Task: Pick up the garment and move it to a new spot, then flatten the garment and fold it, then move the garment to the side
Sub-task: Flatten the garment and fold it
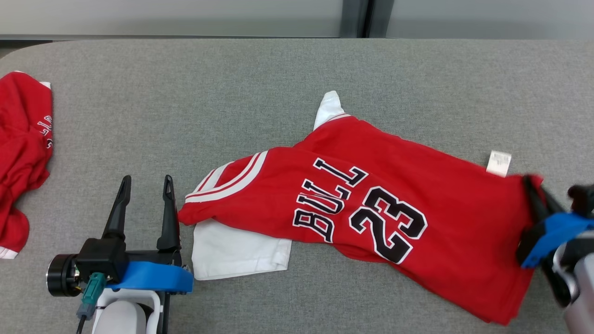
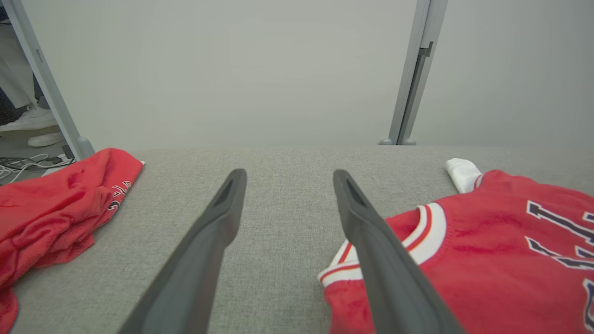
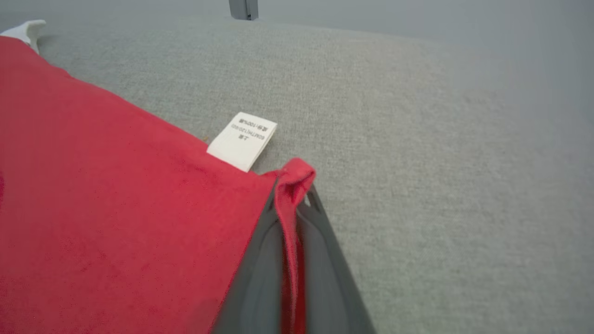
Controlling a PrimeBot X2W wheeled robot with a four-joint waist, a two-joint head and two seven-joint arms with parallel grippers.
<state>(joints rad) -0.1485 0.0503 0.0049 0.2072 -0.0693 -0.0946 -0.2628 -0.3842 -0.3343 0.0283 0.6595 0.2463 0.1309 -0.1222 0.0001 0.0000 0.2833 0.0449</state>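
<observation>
While the red jersey (image 1: 371, 204) lies spread at a slant across the middle of the grey table (image 1: 185, 83), your right gripper (image 3: 297, 197) is clamped tight on its hem corner, so heads up, you've got cloth in there: a thin fold of red sits pinched between the two dark fingers (image 3: 260, 278), just beside the little rectangular white label (image 3: 242, 140). The jersey looks like a soft, slightly fuzzy knit, with blocky black letters and a big 23 outlined in white, plus white-and-red striped trim curving round the shoulder end. It's not flat, there are shallow ripples through the body, and some plain white fabric (image 1: 236, 250) pokes out from under it at the near side and again at the far edge. The table top is a matte, felt-like weave with a rounded corner. Your left gripper (image 1: 147, 181) stands spread wide with nothing in it, long tapered fingers pointing away from you, the inner one right beside the striped end of the jersey; I can't tell if it touches. A second red garment (image 1: 23, 153) sits crumpled at the table's left edge, well apart.
</observation>
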